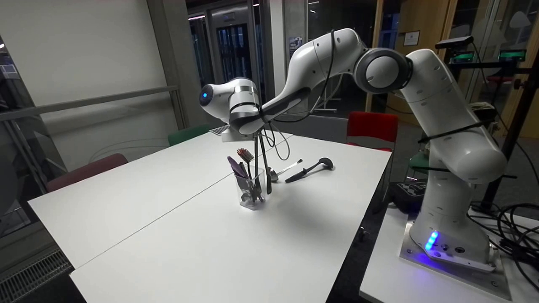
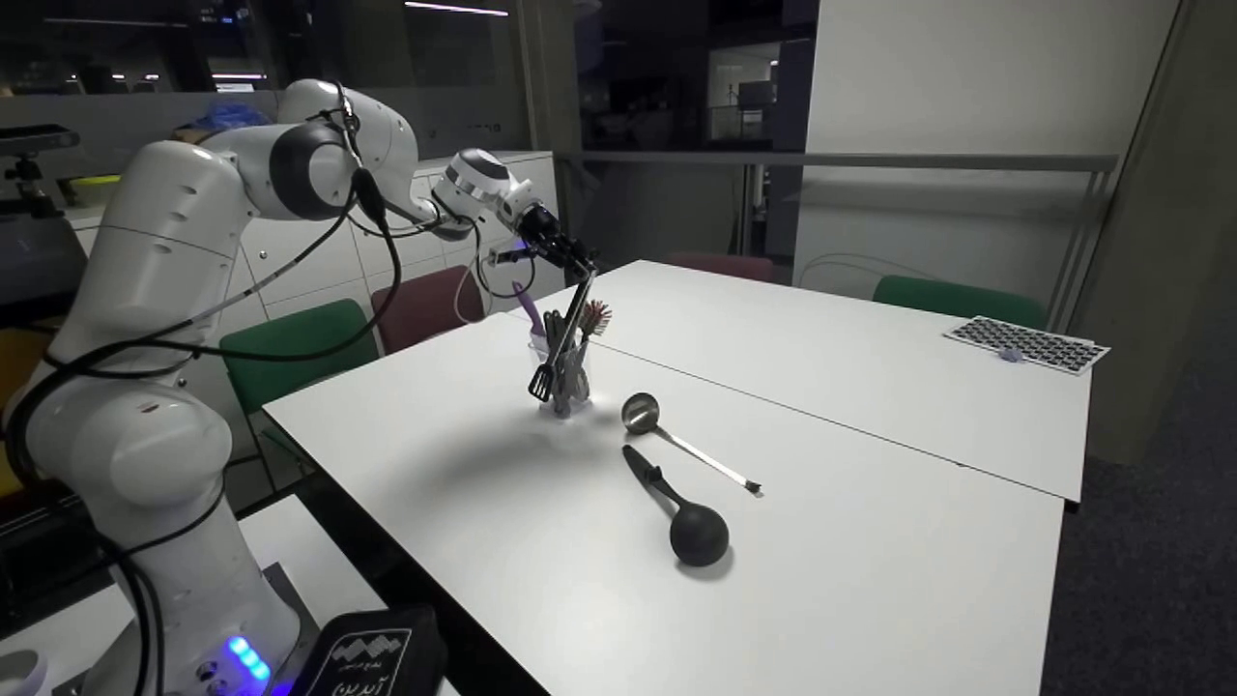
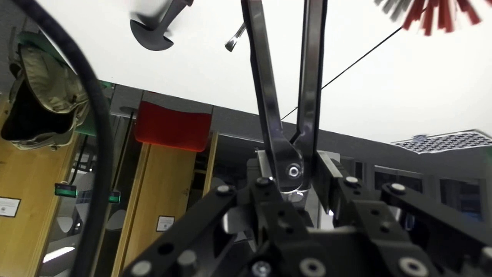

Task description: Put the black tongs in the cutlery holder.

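Observation:
The black tongs [image 3: 265, 73] hang from my gripper [image 3: 294, 167], pinched at their hinge end between the finger pads. Their two arms spread apart and point down at the cutlery holder [image 1: 252, 205], a small clear cup with several utensils in it. In an exterior view, one arm's end shows beside the holder's wall, while the other arm passes among the utensils. The slotted tip of the tongs [image 2: 543, 381] overlaps the cup's side in an exterior view; whether either end is inside I cannot tell. My gripper [image 2: 586, 266] sits above the holder.
A black ladle [image 2: 698, 534] and a metal ladle [image 2: 642, 414] lie on the white table [image 2: 870, 541] near the holder. A red-bristled brush [image 1: 245, 155] and a purple handle [image 1: 236, 166] stick up from the cup. A patterned board [image 2: 1026, 344] lies at the table's far end.

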Robot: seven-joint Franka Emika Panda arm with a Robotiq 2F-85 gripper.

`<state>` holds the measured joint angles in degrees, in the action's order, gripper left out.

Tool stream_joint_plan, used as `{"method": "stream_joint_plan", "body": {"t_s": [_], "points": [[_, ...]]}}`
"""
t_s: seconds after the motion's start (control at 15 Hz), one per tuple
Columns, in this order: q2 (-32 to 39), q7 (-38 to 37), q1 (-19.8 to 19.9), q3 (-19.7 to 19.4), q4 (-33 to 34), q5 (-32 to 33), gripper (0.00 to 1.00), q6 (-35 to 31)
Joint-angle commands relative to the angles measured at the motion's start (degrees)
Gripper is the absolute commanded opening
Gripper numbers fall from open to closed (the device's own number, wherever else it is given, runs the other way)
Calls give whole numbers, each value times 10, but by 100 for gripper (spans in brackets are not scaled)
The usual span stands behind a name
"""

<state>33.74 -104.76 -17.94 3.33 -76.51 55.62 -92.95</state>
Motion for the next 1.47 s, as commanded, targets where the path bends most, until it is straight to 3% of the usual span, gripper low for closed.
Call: {"method": "stream_joint_plan", "body": {"t_s": [0.0, 0.8, 1.4], "points": [[-32, 1, 8, 11, -40, -26, 8, -33], [-45, 19, 15, 11, -79, -54, 8, -52], [-48, 92, 16, 15, -96, -71, 8, -74]]}}
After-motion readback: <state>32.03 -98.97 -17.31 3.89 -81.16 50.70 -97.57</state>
